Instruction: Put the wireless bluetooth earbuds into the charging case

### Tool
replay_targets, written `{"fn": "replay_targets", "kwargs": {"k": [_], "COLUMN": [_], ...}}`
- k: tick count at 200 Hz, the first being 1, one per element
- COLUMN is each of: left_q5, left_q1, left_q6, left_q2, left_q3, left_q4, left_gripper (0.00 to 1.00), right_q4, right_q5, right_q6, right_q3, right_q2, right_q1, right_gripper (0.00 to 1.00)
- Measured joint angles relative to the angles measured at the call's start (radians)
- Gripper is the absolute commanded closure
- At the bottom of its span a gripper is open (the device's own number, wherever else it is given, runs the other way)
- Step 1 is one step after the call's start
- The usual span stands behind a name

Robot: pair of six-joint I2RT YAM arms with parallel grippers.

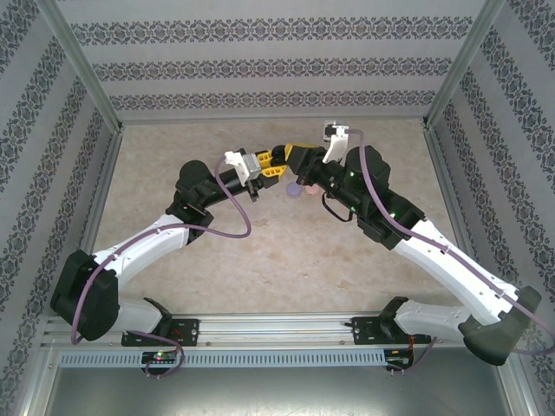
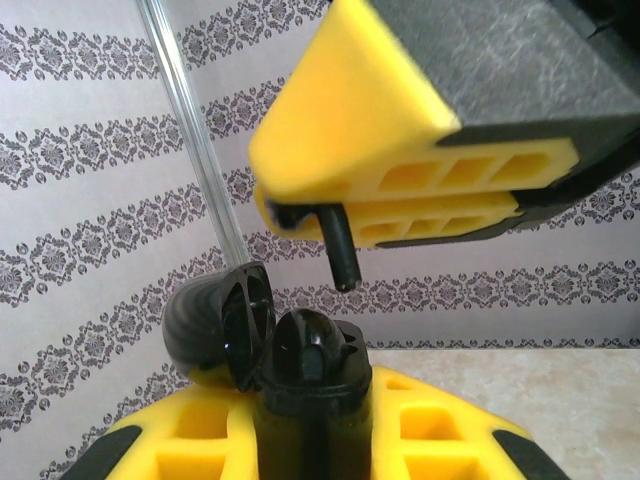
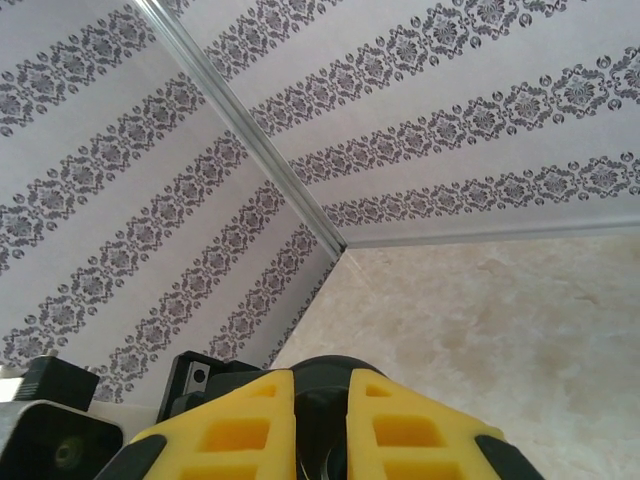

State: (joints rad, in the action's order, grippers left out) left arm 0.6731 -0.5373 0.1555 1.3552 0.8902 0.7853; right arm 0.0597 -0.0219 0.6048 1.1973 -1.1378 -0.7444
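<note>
From left wrist: pinches black earbud (image 2: 340, 250) in right gripper (image 2: 277, 197), stem near-upright, tip down, over open black case (image 2: 312, 352) clamped in left gripper (image 2: 312, 425); too small from above.

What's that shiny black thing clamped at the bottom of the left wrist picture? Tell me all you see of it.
It is a charging case of glossy black plastic, upright and open: its rounded lid is swung out to the left. The left arm's yellow fingers clamp its lower body from both sides. Just above its mouth, apart from it, a black earbud hangs stem down, pinched by the right arm's fingers. What sits inside is unclear.
</note>
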Motion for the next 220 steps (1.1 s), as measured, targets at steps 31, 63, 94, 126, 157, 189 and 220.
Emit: {"fn": "replay_targets", "kwargs": {"k": [31,63,94,126,157,189,220], "left_q5": [-0.001,-0.007,-0.012,-0.024,-0.034,-0.034,-0.033], "left_q1": [0.0,0.0,0.0,0.0,0.001,0.001,0.001], "left_q6": [-0.003,-0.006,-0.007,-0.007,-0.007,-0.007,-0.009], "left_q2": [0.0,0.0,0.0,0.0,0.0,0.0,0.002], "left_q3": [0.0,0.0,0.0,0.0,0.0,0.0,0.0], "left_q4": [0.0,-0.001,-0.001,-0.01,-0.015,-0.018,-0.015], "left_gripper": [1.0,1.0,1.0,1.0,1.0,1.0,1.0], "right_q4": [-0.003,-0.007,-0.009,-0.011,-0.001,0.003,0.04], "right_q5": [-0.003,-0.007,-0.015,-0.039,-0.08,-0.109,-0.127], "right_q6": [0.0,-0.002,-0.009,-0.022,-0.05,-0.063,-0.063], "right_q3": [-0.004,-0.004,-0.004,-0.004,-0.004,-0.004,0.011], "right_q2": [-0.017,-0.022,-0.026,-0.039,-0.054,-0.055,-0.057], "right_q1": [0.0,0.0,-0.004,-0.018,-0.042,-0.053,-0.042], "right_gripper": [0.86,0.87,0.88,0.89,0.89,0.75,0.44]}}
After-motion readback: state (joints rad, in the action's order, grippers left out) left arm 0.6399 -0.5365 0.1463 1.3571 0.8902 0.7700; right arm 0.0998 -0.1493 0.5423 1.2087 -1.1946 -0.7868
